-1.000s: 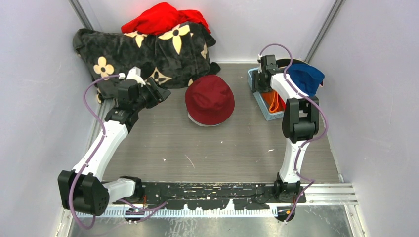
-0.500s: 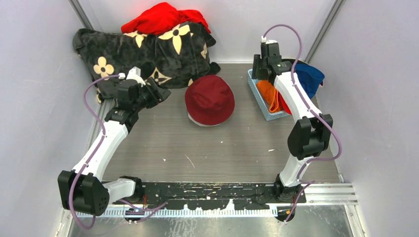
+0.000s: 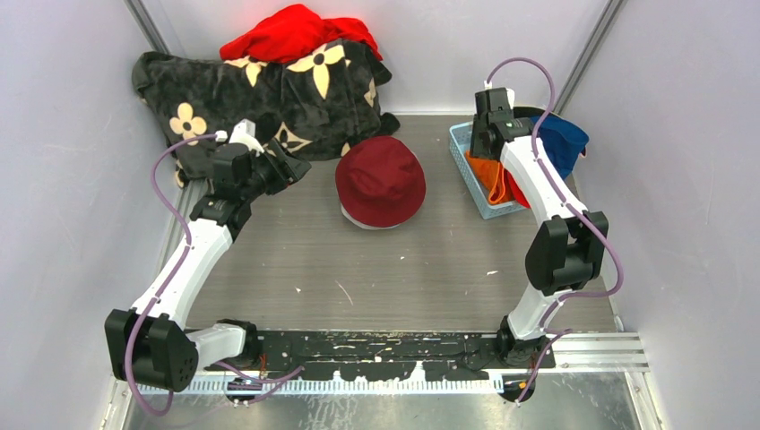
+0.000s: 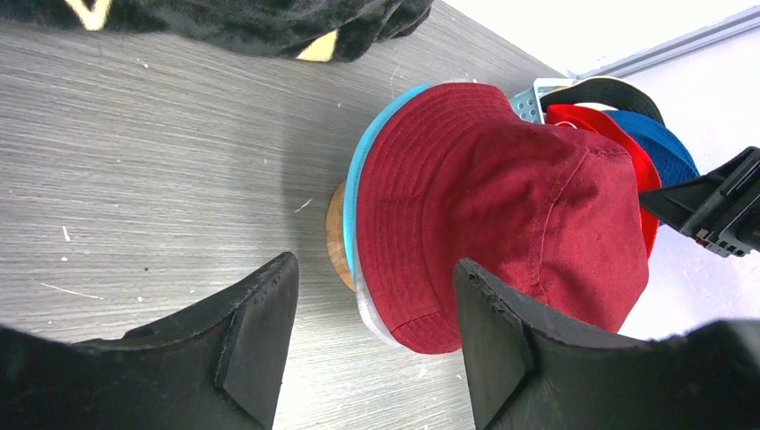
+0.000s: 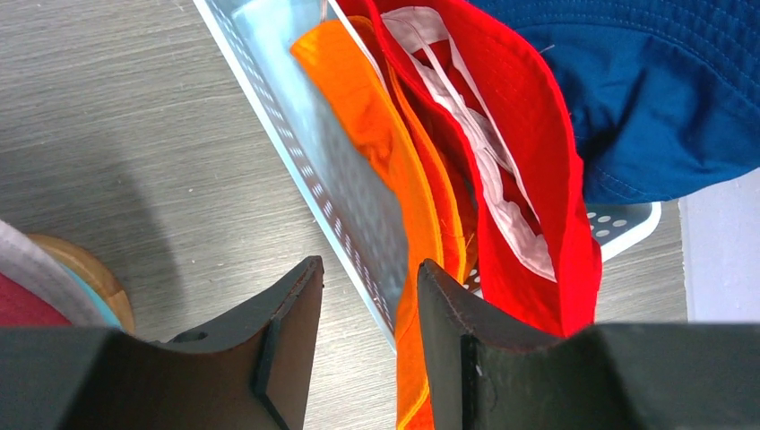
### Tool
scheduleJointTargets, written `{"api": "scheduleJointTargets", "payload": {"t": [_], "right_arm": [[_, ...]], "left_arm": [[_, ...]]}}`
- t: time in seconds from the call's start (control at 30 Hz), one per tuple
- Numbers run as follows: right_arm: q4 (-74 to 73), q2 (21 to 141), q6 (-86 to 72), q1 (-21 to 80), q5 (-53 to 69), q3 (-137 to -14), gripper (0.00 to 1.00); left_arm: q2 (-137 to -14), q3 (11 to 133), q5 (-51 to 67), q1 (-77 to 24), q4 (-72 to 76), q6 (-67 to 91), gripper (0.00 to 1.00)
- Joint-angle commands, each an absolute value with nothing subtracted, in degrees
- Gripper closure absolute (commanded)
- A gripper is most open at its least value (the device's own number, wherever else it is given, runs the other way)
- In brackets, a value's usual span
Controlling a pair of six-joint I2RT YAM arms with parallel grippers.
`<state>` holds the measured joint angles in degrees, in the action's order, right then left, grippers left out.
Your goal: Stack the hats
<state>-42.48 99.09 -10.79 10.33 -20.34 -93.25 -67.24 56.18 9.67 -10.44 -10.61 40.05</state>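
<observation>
Top external first: pale walls [image 3: 72, 179] box the table [image 3: 403, 269] on the left, right and back, and open grey wood-grain surface runs across the middle and near side. We see the black blanket [image 3: 269, 98] with cream flowers and the red cloth heap [image 3: 296, 31] filling the back-left corner. Task stack is mid-table with the maroon hat [image 3: 381, 179] on top, just beside the blanket's front edge, with free room on its near and right sides. The basket [image 3: 482, 208] stands back-right near the right wall, well apart from the stack. We put the left gripper [image 3: 289, 166] between blanket and stack, touching neither as far as we can see. The right gripper [image 3: 488, 143] is over the basket's left rim.

Left wrist: jaws wide, nothing in them, table, stack, blanket edge, basket of hats and right gripper beyond. Under the maroon hat we see a teal brim [image 4: 357, 193], a grey brim [image 4: 372, 313] and a round wooden stand [image 4: 335, 237]. The maroon cloth is matte and woven, with stitched rings round the brim.

Right wrist: jaws about half apart, pinching nothing we can see, and the basket's perforated wall runs under the gap. The orange hat [image 5: 376, 98] stands on edge against that wall. The red hat [image 5: 529, 152] is next to it, white tape showing inside. The royal blue hat [image 5: 654, 98] drapes over the basket's right side. All three are thin, soft, folded cloth. The basket is hard, pale blue and straight-edged.
</observation>
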Motion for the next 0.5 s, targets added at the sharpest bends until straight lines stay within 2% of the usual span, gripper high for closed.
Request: {"api": "scheduleJointTargets", "payload": {"t": [0.0,0.47], "right_arm": [[-41.74,95.99,-11.83,10.16,-23.73,-92.55,0.52],[-41.57,96.98,-11.34,6.98,-23.40,-91.54,0.52]], "left_arm": [[-66.50,56.12,10.46,-10.53,-7.45,39.90,0.36],[-66.35,56.08,10.18,-10.50,-7.56,39.92,0.36]]}}
